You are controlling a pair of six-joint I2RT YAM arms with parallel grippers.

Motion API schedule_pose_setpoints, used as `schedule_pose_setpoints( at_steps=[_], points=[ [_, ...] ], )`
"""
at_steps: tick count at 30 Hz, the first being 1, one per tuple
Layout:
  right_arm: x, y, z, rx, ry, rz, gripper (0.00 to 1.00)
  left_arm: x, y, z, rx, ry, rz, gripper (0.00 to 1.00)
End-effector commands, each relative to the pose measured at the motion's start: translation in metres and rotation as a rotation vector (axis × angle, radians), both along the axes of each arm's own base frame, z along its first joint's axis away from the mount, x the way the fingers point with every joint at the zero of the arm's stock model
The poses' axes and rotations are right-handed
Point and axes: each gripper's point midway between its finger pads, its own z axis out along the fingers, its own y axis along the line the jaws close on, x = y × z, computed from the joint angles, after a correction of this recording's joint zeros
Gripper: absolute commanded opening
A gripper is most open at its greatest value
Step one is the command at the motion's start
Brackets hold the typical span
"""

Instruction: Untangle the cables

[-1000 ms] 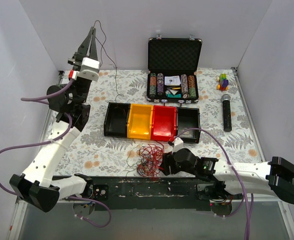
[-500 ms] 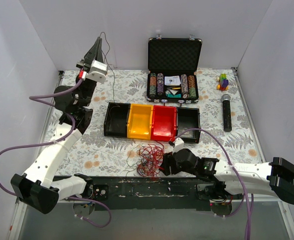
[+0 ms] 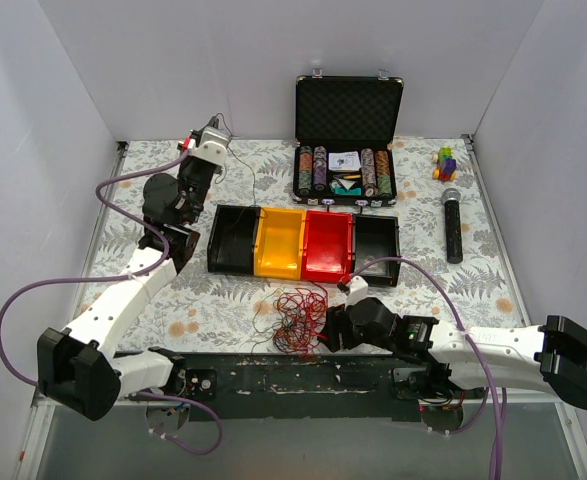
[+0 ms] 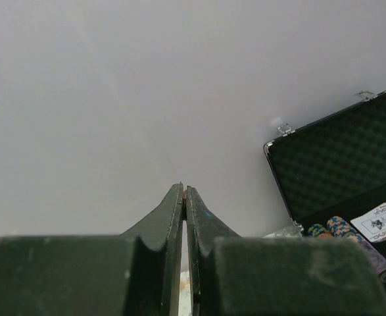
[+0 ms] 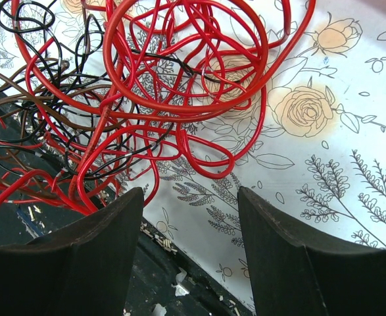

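The cables (image 3: 295,318) lie as a loose nest of red, black and brown strands at the table's near edge; the right wrist view shows the same cables (image 5: 160,85) close up. My right gripper (image 3: 325,328) sits low at the nest's right side. Its jaws (image 5: 189,194) are open with only bare tablecloth between them, and the red loops lie just ahead and to the left. My left gripper (image 3: 215,124) is at the back left, pointing at the rear wall. It (image 4: 184,187) is shut on one thin dark strand (image 3: 241,165) that trails down toward the bins.
A row of black, yellow, red and black bins (image 3: 303,243) stands mid-table. An open case of poker chips (image 3: 346,140) sits at the back, a microphone (image 3: 453,225) and small coloured blocks (image 3: 445,162) on the right. The black front ledge (image 5: 146,289) runs under the right gripper.
My left arm has come down and to the right from high against the wall, still pinching the thin strand. The right gripper and the nest have hardly moved.
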Motion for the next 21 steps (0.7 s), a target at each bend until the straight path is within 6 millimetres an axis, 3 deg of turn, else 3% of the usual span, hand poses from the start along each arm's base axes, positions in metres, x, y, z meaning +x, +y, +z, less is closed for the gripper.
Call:
schedule_pose_setpoints(
  at_steps=[1,7,14,21],
  points=[
    [-0.017,-0.027,-0.032,-0.123,0.079,0.009,0.68,0.003,0.015,-0.006,-0.066,0.039,0.046,0.0],
    [-0.017,-0.026,-0.033,-0.132,0.08,0.015,0.68,0.001,0.052,-0.017,-0.057,0.061,0.116,0.0],
    [-0.017,-0.024,-0.034,-0.133,0.085,0.02,0.68,-0.026,0.059,-0.04,0.064,0.072,0.065,0.0],
    [-0.018,-0.024,-0.033,-0.138,0.088,0.024,0.68,-0.039,0.074,-0.048,0.07,0.087,0.117,0.0]
  ],
)
